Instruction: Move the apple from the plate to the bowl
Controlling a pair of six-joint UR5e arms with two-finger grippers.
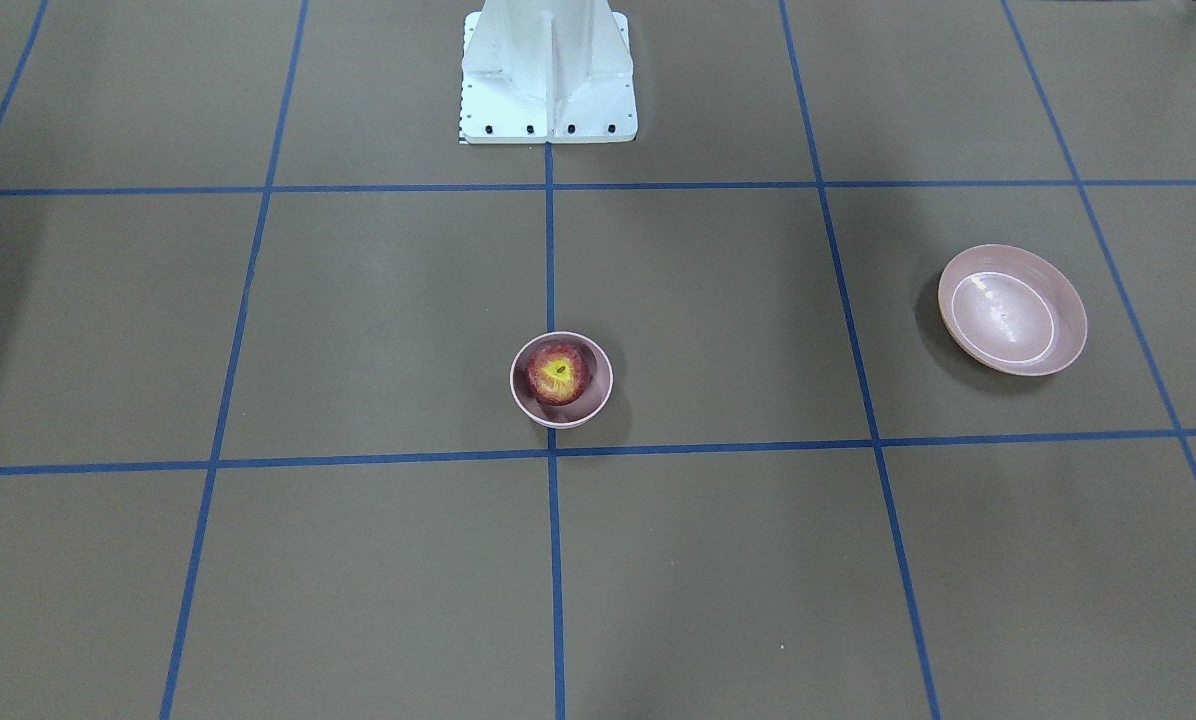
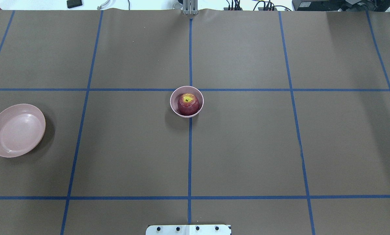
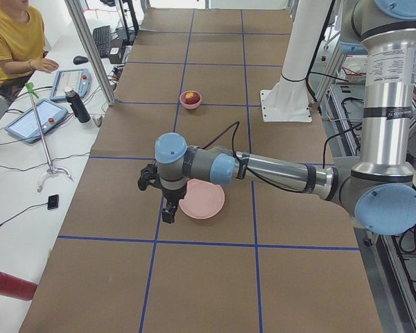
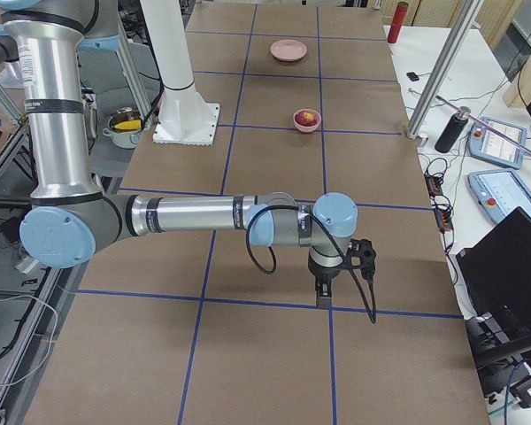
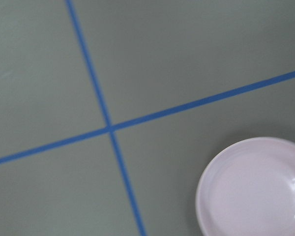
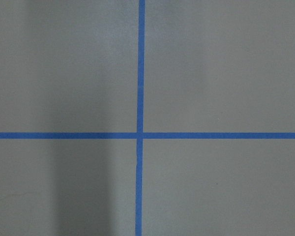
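On the brown gridded table [image 2: 247, 147], towards the robot's left, the wide, shallow pale-pink plate [image 2: 17, 130] lies empty. The left gripper [image 3: 168, 211] hangs just beside its rim, and I cannot tell whether it is parted or closed. At centre, the small dark-red apple [image 2: 188, 103] sits stem-up inside the small, deep pale-pink bowl [image 2: 172, 101], well apart from both arms. Far right, the right gripper [image 4: 324, 297] hangs over crossed blue tape lines [image 6: 139, 135], its grip equally unreadable. I judge the transfer done, with the left arm the nearer.

Silver arm tubes [image 3: 281, 173], pale-blue joint caps [image 3: 170, 147], black cable [image 3: 234, 139]
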